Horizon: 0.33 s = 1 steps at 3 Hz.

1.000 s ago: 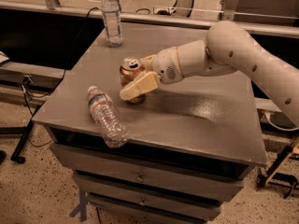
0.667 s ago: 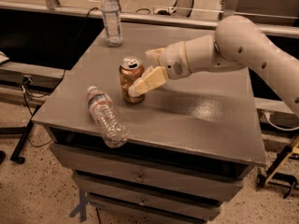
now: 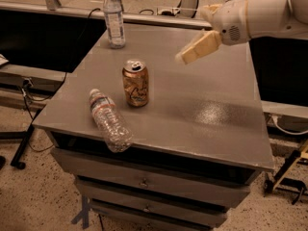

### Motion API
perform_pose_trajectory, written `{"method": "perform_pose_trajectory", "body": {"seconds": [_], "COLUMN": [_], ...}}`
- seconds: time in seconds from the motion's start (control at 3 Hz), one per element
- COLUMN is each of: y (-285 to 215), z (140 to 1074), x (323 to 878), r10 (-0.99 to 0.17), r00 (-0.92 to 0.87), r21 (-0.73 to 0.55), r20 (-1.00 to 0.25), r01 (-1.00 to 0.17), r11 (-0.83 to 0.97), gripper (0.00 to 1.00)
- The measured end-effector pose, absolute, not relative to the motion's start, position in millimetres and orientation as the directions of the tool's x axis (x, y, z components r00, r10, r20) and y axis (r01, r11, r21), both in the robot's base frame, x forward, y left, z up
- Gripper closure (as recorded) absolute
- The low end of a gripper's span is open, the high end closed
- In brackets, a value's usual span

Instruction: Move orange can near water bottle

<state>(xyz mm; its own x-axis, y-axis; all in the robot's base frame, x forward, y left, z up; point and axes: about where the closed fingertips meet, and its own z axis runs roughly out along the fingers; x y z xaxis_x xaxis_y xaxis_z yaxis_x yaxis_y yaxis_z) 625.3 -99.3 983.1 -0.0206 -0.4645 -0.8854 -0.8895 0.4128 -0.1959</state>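
Observation:
The orange can (image 3: 135, 83) stands upright on the grey table (image 3: 207, 114), left of the middle. The water bottle (image 3: 109, 121), clear with a white label edged in red, lies on its side at the front left edge, just in front and to the left of the can, with a small gap between them. My gripper (image 3: 192, 52) hangs in the air above the back middle of the table, up and to the right of the can, clear of it and holding nothing.
A second clear bottle (image 3: 114, 18) with a pale bluish label stands upright at the table's back left corner. The table is a drawer cabinet with a drop at its front edge. A cart frame (image 3: 288, 172) stands on the floor at the right.
My gripper was around the can's right side. It has let the can go and pulled back up and to the right. The can stays upright beside the lying bottle.

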Motion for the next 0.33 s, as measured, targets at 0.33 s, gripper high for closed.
{"method": "perform_pose_trajectory", "body": {"seconds": [0.33], "y": [-110.9], "z": [1000.4], "x": [630.1], "r10": [-0.463], "r00": [0.0], "r21": [-0.226], "r20": [-0.886], "r01": [-0.873], "r11": [0.433], "gripper": [0.0]}}
